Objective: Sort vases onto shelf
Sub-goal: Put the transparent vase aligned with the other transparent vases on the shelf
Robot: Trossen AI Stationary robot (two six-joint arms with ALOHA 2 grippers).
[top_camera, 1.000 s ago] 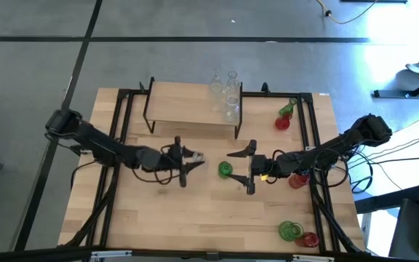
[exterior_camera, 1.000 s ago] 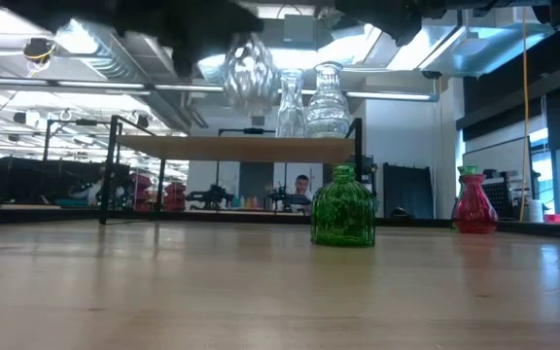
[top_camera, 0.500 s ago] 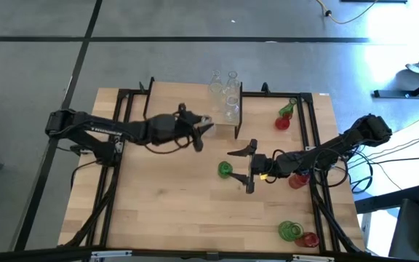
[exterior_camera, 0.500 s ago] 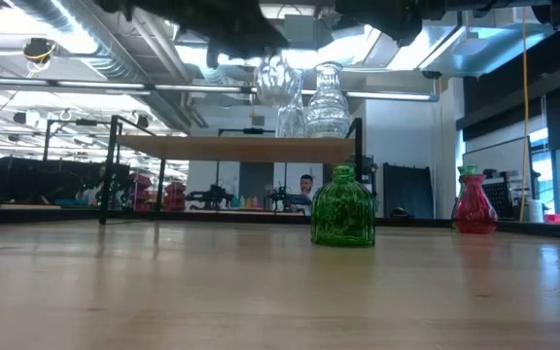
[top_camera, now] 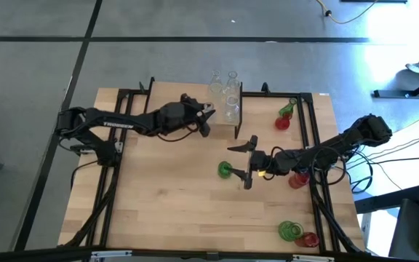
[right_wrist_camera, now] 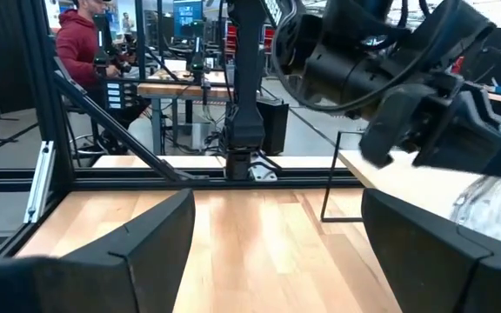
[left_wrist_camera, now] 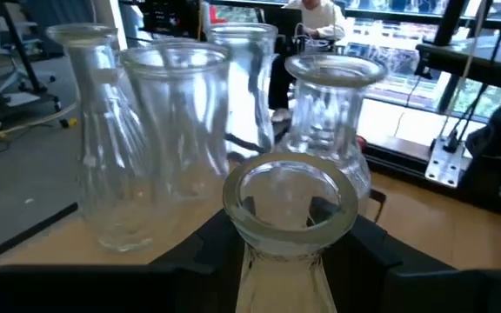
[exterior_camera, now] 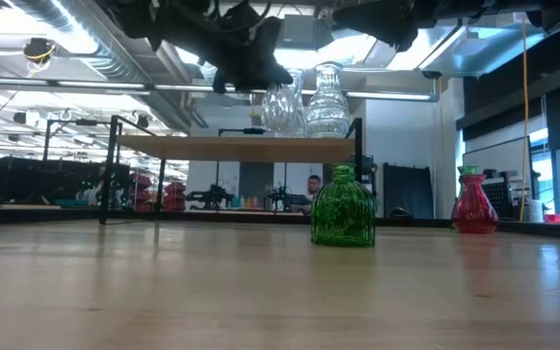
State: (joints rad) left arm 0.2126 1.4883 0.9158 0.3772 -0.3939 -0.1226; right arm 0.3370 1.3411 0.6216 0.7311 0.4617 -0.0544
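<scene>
Vases are being sorted, and from above the left gripper [top_camera: 204, 120] is over the right end of the shelf [top_camera: 167, 102], clamped on a clear vase [top_camera: 207, 116] just beside the clear vases already standing there [top_camera: 226, 93]. The right gripper [top_camera: 244, 164], fingers apart and empty, hangs at mid-table next to a green vase [top_camera: 225, 169]; more red and green ones wait along the right edge. At table height, the carried vase [exterior_camera: 278, 105] looks to be at or just above the board, by its neighbours [exterior_camera: 328, 100]. The left wrist view shows its rim [left_wrist_camera: 290, 193] between the fingers, close to the others. The right wrist view shows spread fingers [right_wrist_camera: 137, 239] and a person at a bench beyond. My guess: the placing step; next, lower gently, release, avoid knocking neighbours. No readable writing anywhere except "TROSSEN" on the left arm.
</scene>
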